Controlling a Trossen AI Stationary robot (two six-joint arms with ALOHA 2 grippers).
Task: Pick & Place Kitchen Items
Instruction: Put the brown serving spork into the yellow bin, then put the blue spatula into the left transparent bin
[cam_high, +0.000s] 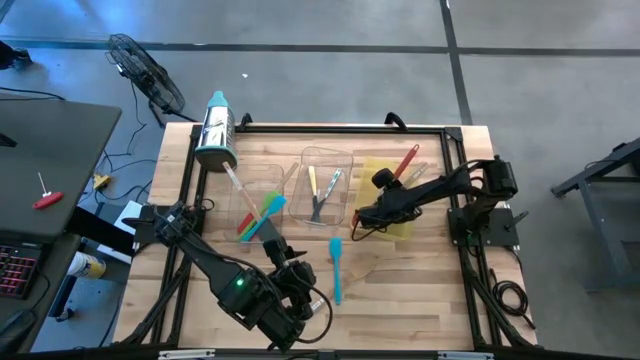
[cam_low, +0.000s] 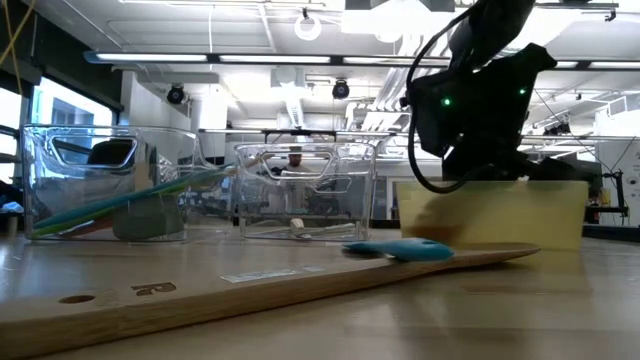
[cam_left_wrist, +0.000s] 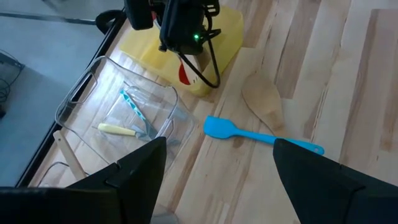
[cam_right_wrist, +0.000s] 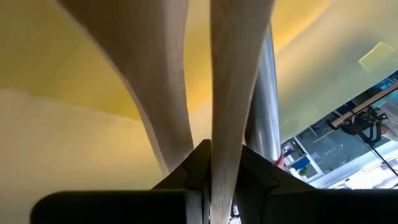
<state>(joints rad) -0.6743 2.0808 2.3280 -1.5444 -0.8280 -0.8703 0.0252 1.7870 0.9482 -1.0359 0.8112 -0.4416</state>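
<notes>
Item in hand: wooden utensil handle (cam_right_wrist: 233, 93), pinched between my right gripper (cam_right_wrist: 214, 165) fingers, inside the yellow bin (cam_high: 385, 170).
Left gripper (cam_left_wrist: 214, 174): jaws wide, empty, hovering above the blue spatula (cam_high: 336, 268).
Done: utensils lie in the clear bins (cam_high: 327, 185).
Left: blue spatula and wooden spatula (cam_left_wrist: 264, 102) lie loose on the table (cam_high: 420, 300).

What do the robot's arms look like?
Both arms are black and jointed. The left arm has a small green light and looping black cables near its wrist. The right arm carries black cables too, plus green lights. The left gripper has flat, dark fingers.
</notes>
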